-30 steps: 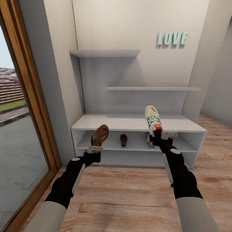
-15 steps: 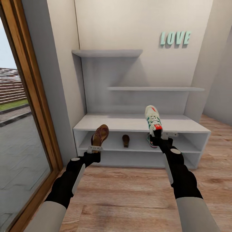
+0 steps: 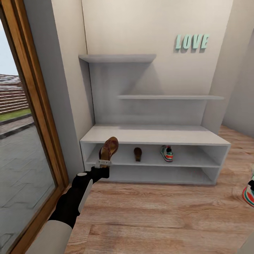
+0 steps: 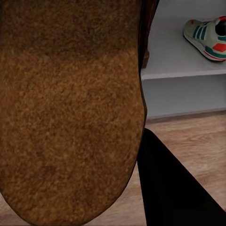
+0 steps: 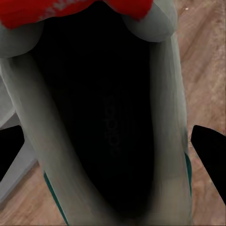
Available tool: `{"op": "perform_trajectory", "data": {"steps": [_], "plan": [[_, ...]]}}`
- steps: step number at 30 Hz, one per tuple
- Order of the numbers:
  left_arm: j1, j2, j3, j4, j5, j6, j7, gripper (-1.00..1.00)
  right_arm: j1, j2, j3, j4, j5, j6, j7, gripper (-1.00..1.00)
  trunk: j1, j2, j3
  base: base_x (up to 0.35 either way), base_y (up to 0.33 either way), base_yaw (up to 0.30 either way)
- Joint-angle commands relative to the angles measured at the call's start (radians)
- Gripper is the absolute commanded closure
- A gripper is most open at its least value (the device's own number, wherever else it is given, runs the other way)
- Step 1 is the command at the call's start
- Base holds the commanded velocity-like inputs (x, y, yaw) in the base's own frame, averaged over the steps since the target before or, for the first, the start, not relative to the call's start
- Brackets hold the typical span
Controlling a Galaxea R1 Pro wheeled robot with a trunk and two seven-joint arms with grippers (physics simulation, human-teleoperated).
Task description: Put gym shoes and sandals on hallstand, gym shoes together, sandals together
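- One brown sandal (image 3: 137, 154) and one sneaker (image 3: 167, 153) are already set on the upper shelf of the shoe rack (image 3: 151, 134), well apart, with an open stretch of shelf between them.
- The second sandal (image 3: 109, 149) is grasped by the left tool (image 3: 103, 163) and held upright just in front of the rack's left end; in the left wrist view its tan sole (image 4: 70, 113) is seen close up, with the shelved sneaker beyond it.
- The second sneaker (image 3: 248, 195) is seen at the right edge of the head view, low over the wooden floor (image 3: 158, 218). In the right wrist view its dark opening (image 5: 108, 122) lies between two black fingers (image 5: 209, 143), so the right tool is judged to be clenched on it.
- By this reckoning the task is about half done: two shoes are shelved and two are in hand. Each is left to be set beside its partner.
- Compared with half a second ago, the right arm and its sneaker have been swung away from the front of the rack to the far right, so the shelved sneaker is now uncovered. The left arm and the camera are unchanged.
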Motion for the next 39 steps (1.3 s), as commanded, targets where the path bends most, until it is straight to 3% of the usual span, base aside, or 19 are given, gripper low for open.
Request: {"op": "perform_trajectory", "data": {"steps": [1, 4, 6, 9, 14, 17, 21, 28, 34, 39], "plan": [[-0.001, 0.0, 0.001, 0.0, -0.004, 0.006, -0.005, 1.0, -0.001, -0.049, -0.033, 0.0, -0.011, 0.008, 0.004, 1.0, 0.0, 0.0, -0.001, 0.0, 0.0, 0.0], [-0.001, 0.0, 0.001, 0.023, -0.005, 0.01, -0.004, 1.0, 0.0, -0.184, -0.095, 0.003, -0.008, 0.012, 0.003, 1.0, 0.0, 0.0, -0.001, 0.0, 0.0, 0.0], [-0.001, -0.001, 0.001, 0.06, -0.006, 0.04, -0.003, 1.0, 0.0, -0.254, -0.126, 0.007, -0.008, 0.013, 0.003, 1.0, 0.0, 0.0, -0.001, 0.0, 0.0, 0.0], [-0.001, -0.003, 0.001, 0.088, -0.008, 0.107, 0.008, 1.0, 0.0, -0.314, -0.155, 0.015, -0.006, 0.014, 0.003, 1.0, 0.0, 0.0, -0.001, 0.0, 0.0, 0.0], [-0.001, -0.006, -0.001, 0.099, -0.008, 0.159, 0.084, 1.0, -0.001, -0.368, -0.172, 0.03, -0.005, 0.014, 0.004, 1.0, 0.0, 0.0, -0.001, 0.0, 0.0, 0.0], [-0.003, -0.009, -0.001, 0.113, -0.007, 0.221, 0.12, 1.0, 0.0, -0.384, -0.175, 0.032, -0.005, 0.014, 0.004, 1.0, 0.0, 0.0, -0.001, 0.0, 0.0, 0.0], [-0.02, -0.036, -0.001, 0.164, -0.008, 0.314, 0.132, 1.0, 0.0, -0.388, -0.176, 0.032, -0.003, 0.014, 0.003, 1.0, 0.0, 0.0, -0.001, 0.0, 0.0, 0.0], [-0.134, -0.043, -0.001, 0.299, -0.002, 0.326, 0.132, 1.0, 0.0, -0.388, -0.175, 0.032, -0.002, 0.014, 0.003, 1.0, 0.0, 0.0, -0.001, 0.0, 0.0, 0.0], [-0.205, -0.053, -0.001, 0.336, 0.0, 0.327, 0.132, 1.0, 0.0, -0.387, -0.175, 0.032, -0.001, 0.014, 0.002, 1.0, 0.0, 0.0, -0.001, 0.0, 0.0, 0.0], [-0.222, -0.053, -0.001, 0.344, -0.001, 0.327, 0.132, 1.0, -0.001, -0.387, -0.175, 0.032, 0.0, 0.014, 0.001, 1.0, 0.0, 0.0, -0.001, 0.0, 0.0, 0.0]]}}
